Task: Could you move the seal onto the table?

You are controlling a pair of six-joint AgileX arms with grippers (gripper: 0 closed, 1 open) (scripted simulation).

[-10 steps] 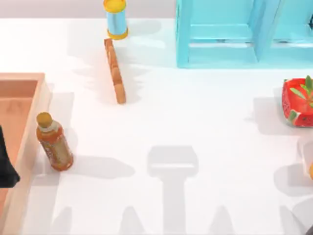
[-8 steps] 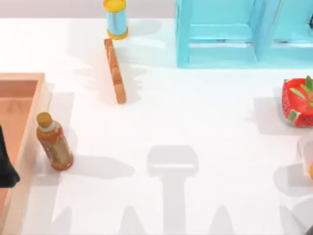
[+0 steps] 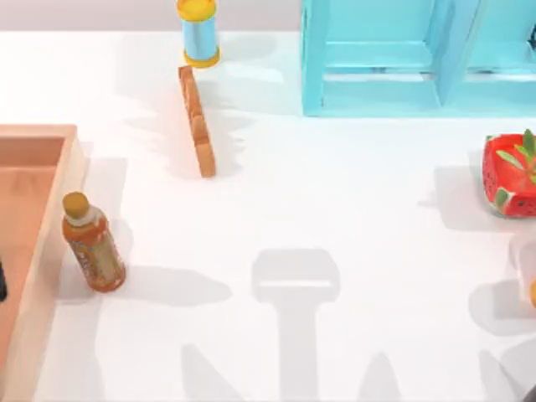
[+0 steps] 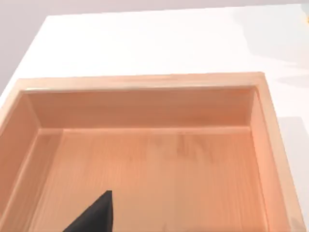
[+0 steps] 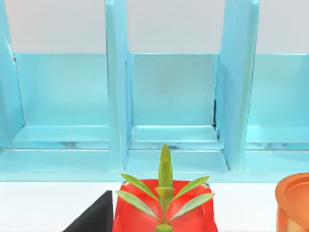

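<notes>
One hand at work: left hand (image 3: 2, 282) over the wooden tray (image 3: 52, 209), far left of frame.
Approach step, by judgement; grip state impossible to tell, likewise the seal's whereabouts. Next: locate seal, pinch, lift over rim onto tabletop (image 3: 335, 209). Right hand (image 5: 92, 216) parked lower right.

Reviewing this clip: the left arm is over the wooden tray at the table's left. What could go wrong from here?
1. The bottle stands close beside the tray. The left gripper, swinging out toward the table, could tip it.
2. The tray's rim is raised, so a low exit might catch on it.
The right gripper is by the red planter, out of the way.
</notes>
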